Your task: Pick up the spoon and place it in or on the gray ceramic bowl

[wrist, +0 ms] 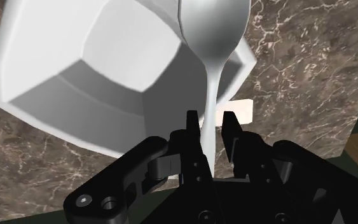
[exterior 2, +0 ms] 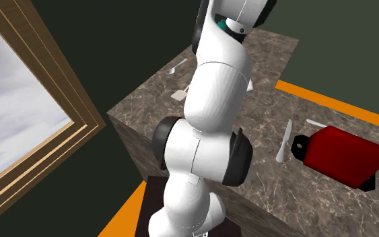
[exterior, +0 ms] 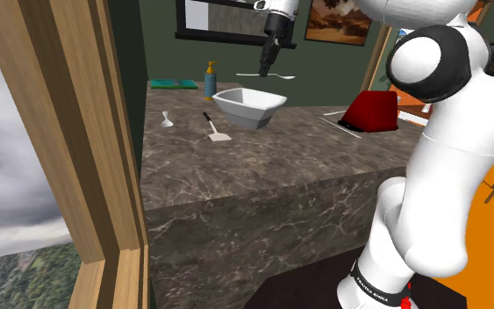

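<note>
Shoulder view: the black gripper (exterior: 268,63) hangs over the far part of the marble counter (exterior: 262,171), opened around the spoon (exterior: 277,76), letting it go. The spoon lies level in the air and reaches toward three o'clock from the fingers. At six o'clock from it, with a gap between them, sits the bowl (exterior: 249,105), which is white, angular and faceted, and stands upright on the stone.

A blue pump bottle (exterior: 210,79) stands at ten o'clock of the bowl, and a flat green item (exterior: 173,84) lies at nine o'clock of that bottle. A white spatula (exterior: 216,129) lies on the counter at seven o'clock of the bowl. A small white piece (exterior: 167,120) sits at nine o'clock of the spatula, apart from it. A red appliance (exterior: 375,111) rests at three o'clock of the bowl, well apart from it. A wooden window frame (exterior: 69,132) fills the nine o'clock side.

In the wrist view, the two fingers (wrist: 193,127) stand apart around the spoon's pale handle, with a gap between it and the right finger. The spoon's rounded head extends beyond the fingertips, over the rim of the bowl and the stone beside it. The bowl's hollow is open and nothing lies in it.

In the second exterior view, the white arm (exterior 2: 211,101) stands before the counter. The red appliance is at four o'clock of the arm, and a white utensil (exterior 2: 285,141) lies just beside the appliance at nine o'clock.
</note>
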Available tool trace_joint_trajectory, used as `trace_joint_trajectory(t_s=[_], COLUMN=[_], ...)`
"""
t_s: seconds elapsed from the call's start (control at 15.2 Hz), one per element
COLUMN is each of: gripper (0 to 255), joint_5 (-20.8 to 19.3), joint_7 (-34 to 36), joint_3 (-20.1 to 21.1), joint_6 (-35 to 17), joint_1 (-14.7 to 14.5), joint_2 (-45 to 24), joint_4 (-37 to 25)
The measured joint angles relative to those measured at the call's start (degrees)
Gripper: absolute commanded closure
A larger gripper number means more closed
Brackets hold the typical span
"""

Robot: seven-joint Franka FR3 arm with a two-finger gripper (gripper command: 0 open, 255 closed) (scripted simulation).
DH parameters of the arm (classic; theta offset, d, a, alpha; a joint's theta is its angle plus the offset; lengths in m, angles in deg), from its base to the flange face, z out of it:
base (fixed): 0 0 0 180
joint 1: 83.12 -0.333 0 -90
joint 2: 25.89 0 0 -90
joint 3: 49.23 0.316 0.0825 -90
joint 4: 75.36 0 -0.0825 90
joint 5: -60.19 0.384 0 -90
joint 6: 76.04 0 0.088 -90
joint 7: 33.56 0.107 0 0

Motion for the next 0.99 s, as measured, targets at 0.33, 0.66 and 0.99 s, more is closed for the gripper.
trace_joint_trajectory(t_s=[0.33, 0.66, 0.99], gripper=[255, 255, 255], joint_5=[17.3, 16.4, 13.1], joint_7=[-4.5, -5.9, -7.0], joint_3=[-1.9, -2.2, -2.9], joint_6=[11.3, 7.5, 1.3], joint_1=[15.5, 13.2, 8.7], joint_2=[-22.3, -21.9, -18.4], joint_4=[-27.7, -22.7, -13.3])
